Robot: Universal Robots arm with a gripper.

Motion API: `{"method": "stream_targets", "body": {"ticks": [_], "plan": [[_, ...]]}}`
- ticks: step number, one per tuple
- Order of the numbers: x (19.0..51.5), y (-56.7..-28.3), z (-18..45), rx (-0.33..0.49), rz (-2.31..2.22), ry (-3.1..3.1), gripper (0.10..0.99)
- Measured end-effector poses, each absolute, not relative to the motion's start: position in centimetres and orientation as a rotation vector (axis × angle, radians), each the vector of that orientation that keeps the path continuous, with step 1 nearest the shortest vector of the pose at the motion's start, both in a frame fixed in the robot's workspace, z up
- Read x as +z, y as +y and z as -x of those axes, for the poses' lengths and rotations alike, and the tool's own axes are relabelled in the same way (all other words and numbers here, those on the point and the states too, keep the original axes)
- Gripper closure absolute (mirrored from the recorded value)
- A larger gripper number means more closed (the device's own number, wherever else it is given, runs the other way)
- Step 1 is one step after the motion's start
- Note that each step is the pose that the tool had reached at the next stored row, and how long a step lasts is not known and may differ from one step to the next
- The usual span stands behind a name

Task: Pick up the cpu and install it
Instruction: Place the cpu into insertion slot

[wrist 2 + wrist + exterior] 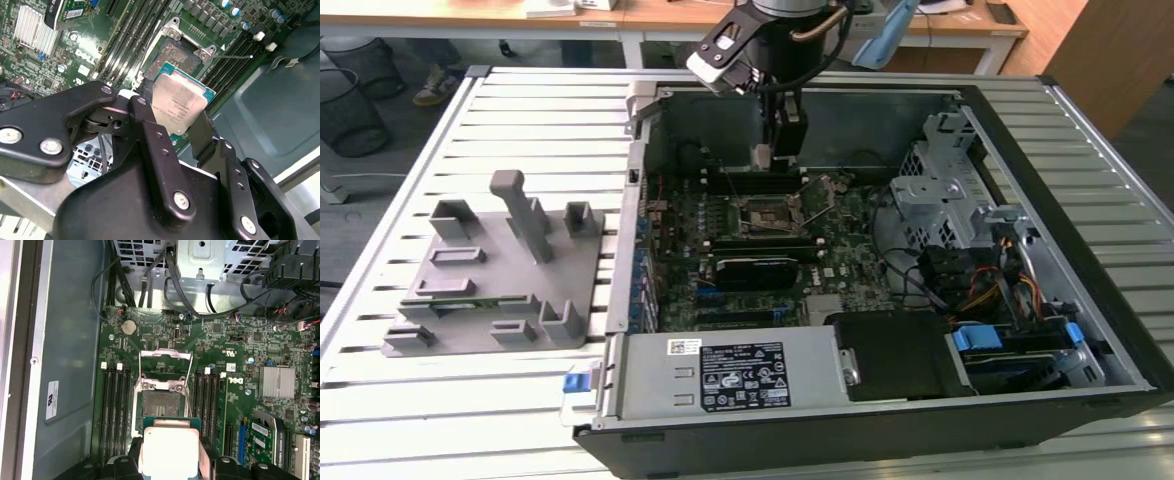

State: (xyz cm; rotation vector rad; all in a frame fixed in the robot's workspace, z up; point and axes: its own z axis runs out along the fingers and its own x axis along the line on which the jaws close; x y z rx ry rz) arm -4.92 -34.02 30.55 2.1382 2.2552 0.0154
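Slatted table (467, 400); second wrist view: pincer (171, 119) grips cpu (179, 100).

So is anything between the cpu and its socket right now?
Nothing visible does. The gripper is shut on the cpu, held above the motherboard close to the socket. The socket is bare, and its metal hold-down frame is swung up off it.

a robotics lab or test workshop: an open desktop computer case (881, 125) lies on a slatted metal bench (494, 120) beside a grey plastic fixture (520, 260), a robot arm (781, 40) hangs above it, and wooden office desks (667, 15) and a wire wastebasket (350, 110) stand behind.
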Motion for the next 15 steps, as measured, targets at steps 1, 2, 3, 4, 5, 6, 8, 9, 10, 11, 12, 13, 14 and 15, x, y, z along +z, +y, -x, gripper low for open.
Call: {"method": "stream_targets", "body": {"ticks": [1, 2, 3, 4, 5, 6, 8, 9, 10, 11, 12, 13, 14, 15], "plan": [[30.5, -34.0, 4.9, 0.014, -2.138, 2.255, 0.557], [30.4, -33.9, 4.9, 0.013, -2.137, 2.254, 0.557], [30.3, -33.8, 4.9, 0.012, -2.137, 2.254, 0.557], [30.1, -33.8, 4.9, 0.011, -2.136, 2.254, 0.557], [30.0, -33.8, 4.9, 0.011, -2.136, 2.253, 0.557], [29.9, -33.8, 4.9, 0.011, -2.136, 2.253, 0.557], [29.7, -33.6, 4.9, 0.009, -2.135, 2.253, 0.557], [29.6, -33.6, 4.9, 0.009, -2.135, 2.253, 0.557], [29.5, -33.6, 4.9, 0.009, -2.133, 2.255, 0.557], [29.4, -33.6, 4.9, 0.009, -2.131, 2.257, 0.557], [29.3, -33.6, 4.9, 0.008, -2.128, 2.259, 0.557], [29.2, -33.6, 4.9, 0.008, -2.126, 2.26, 0.557], [29.1, -33.6, 4.9, 0.007, -2.125, 2.261, 0.557], [29.0, -33.6, 4.9, 0.006, -2.123, 2.261, 0.557]]}}
